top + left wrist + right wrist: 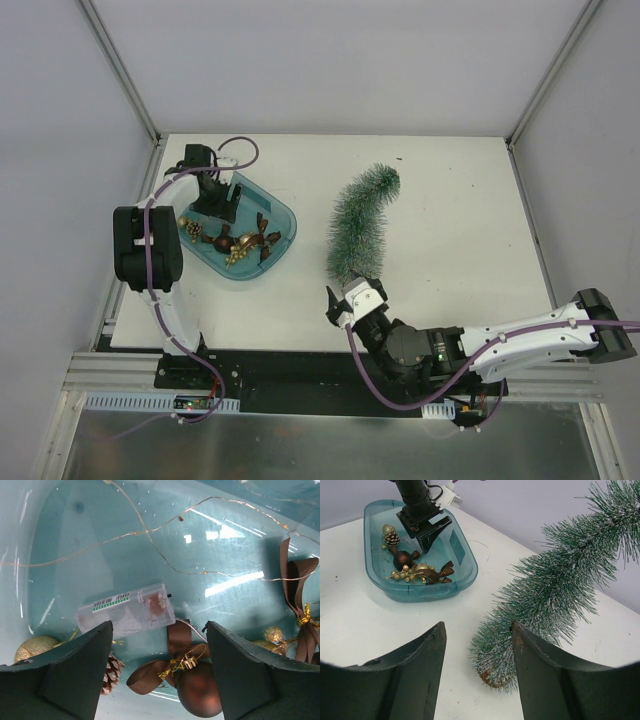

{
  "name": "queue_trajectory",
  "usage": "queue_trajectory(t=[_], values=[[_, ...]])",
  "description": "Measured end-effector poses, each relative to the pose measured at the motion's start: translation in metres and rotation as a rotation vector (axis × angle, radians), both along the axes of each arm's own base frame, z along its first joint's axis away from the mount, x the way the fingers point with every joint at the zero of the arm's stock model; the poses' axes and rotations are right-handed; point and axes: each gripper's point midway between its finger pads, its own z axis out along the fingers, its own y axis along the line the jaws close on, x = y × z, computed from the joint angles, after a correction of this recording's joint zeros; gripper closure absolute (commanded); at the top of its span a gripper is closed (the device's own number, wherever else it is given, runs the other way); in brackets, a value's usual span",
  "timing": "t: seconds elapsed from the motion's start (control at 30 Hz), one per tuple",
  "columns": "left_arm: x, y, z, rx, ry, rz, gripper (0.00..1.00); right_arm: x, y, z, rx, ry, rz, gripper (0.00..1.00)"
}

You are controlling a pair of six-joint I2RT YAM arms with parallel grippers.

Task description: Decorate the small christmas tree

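Bent small christmas tree (pixel 360 225) lies on desk (pixel 460 230), right of teal tray (pixel 287 226). In tray, left end effector (pixel 157 630) spread over ornaments (pixel 240 243); right end effector (pixel 477 627) spread just beside tree base.

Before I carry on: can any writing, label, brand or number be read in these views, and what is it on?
No text can be read in any view.
Green strip on the clear battery box in the teal tray: tiny white marks, too small and blurred to read.
Tree and brown bauble: no lettering visible.
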Motion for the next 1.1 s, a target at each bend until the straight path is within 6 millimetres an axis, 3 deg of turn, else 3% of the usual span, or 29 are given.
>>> queue_trajectory(t=[0.43,0.73,0.9,1.1], values=[[0.022,0.009,0.006,0.103,-0.096,-0.095,0.24,0.0,0.0,-0.001,-0.005,0.0,0.003,0.43],[0.034,-0.015,0.015,0.087,-0.132,-0.111,0.25,0.001,0.004,-0.005,-0.021,-0.003,0.005,0.44],[0.049,-0.015,0.013,0.07,-0.138,-0.046,0.33,0.001,0.006,-0.006,-0.03,-0.005,0.012,0.44],[0.054,-0.016,-0.009,0.048,-0.092,0.003,0.46,0.001,0.005,-0.008,-0.041,-0.006,0.011,0.44]])
